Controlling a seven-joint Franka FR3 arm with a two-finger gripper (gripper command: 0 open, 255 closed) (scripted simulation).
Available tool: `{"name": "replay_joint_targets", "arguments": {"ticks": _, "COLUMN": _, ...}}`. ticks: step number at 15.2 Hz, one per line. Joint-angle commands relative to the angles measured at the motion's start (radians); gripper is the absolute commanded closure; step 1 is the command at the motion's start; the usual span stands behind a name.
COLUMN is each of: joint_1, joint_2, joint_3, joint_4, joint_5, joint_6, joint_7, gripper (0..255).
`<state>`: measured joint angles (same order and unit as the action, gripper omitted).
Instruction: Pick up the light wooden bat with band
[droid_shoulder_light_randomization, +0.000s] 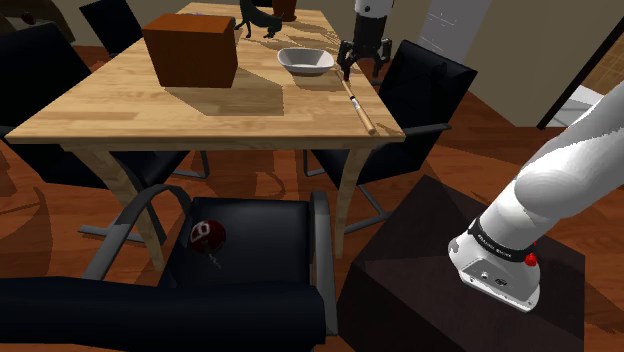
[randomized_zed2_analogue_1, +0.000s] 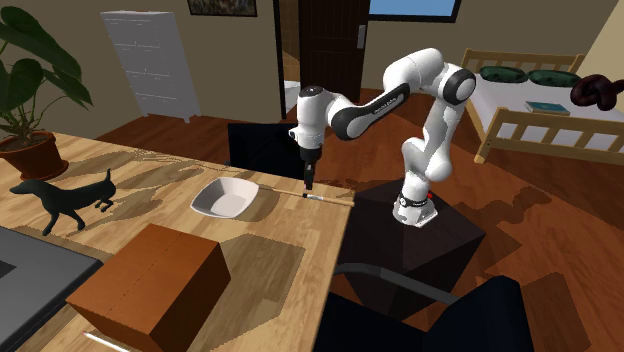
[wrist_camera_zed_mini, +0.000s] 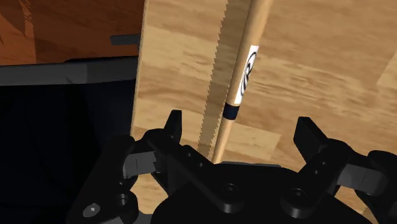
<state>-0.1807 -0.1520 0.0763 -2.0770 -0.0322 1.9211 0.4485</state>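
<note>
The light wooden bat (droid_shoulder_light_randomization: 359, 108) lies flat along the table edge nearest the stand, thin, with a black band (wrist_camera_zed_mini: 232, 111) and a white label (wrist_camera_zed_mini: 247, 70). My black gripper (droid_shoulder_light_randomization: 363, 70) hangs just above the bat's black band, pointing down. In the wrist view the gripper (wrist_camera_zed_mini: 242, 130) is open and the bat's shaft (wrist_camera_zed_mini: 251, 38) runs between the two fingers, touching neither. In the second exterior view the gripper (randomized_zed2_analogue_1: 309, 184) sits right over the bat (randomized_zed2_analogue_1: 325, 197) at the table's edge.
On the wooden table (droid_shoulder_light_randomization: 120, 110) stand a brown box (droid_shoulder_light_randomization: 190, 50), a white bowl (droid_shoulder_light_randomization: 306, 62) close to the gripper, and a black dog figurine (randomized_zed2_analogue_1: 70, 200). A black chair (droid_shoulder_light_randomization: 425, 95) sits beside the bat's edge; another (droid_shoulder_light_randomization: 250, 240) holds a small red-and-white object (droid_shoulder_light_randomization: 207, 235).
</note>
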Motion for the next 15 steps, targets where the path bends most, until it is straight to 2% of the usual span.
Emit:
{"name": "replay_joint_targets", "arguments": {"ticks": 1, "joint_1": -0.016, "joint_2": 0.076, "joint_3": -0.010, "joint_4": 0.042, "joint_5": 0.009, "joint_6": 0.018, "joint_7": 0.058, "gripper": 0}}
{"name": "replay_joint_targets", "arguments": {"ticks": 3, "joint_1": -0.028, "joint_2": 0.146, "joint_3": -0.020, "joint_4": 0.083, "joint_5": 0.020, "joint_6": 0.033, "joint_7": 0.111, "gripper": 0}}
{"name": "replay_joint_targets", "arguments": {"ticks": 10, "joint_1": -0.027, "joint_2": 0.175, "joint_3": -0.020, "joint_4": 0.020, "joint_5": 0.017, "joint_6": 0.124, "joint_7": 0.113, "gripper": 0}}
{"name": "replay_joint_targets", "arguments": {"ticks": 13, "joint_1": -0.027, "joint_2": 0.177, "joint_3": -0.020, "joint_4": 0.016, "joint_5": 0.017, "joint_6": 0.131, "joint_7": 0.114, "gripper": 0}}
{"name": "replay_joint_targets", "arguments": {"ticks": 14, "joint_1": -0.027, "joint_2": 0.179, "joint_3": -0.020, "joint_4": 0.016, "joint_5": 0.017, "joint_6": 0.133, "joint_7": 0.114, "gripper": 255}}
{"name": "replay_joint_targets", "arguments": {"ticks": 15, "joint_1": -0.027, "joint_2": 0.179, "joint_3": -0.020, "joint_4": 0.016, "joint_5": 0.017, "joint_6": 0.133, "joint_7": 0.114, "gripper": 255}}
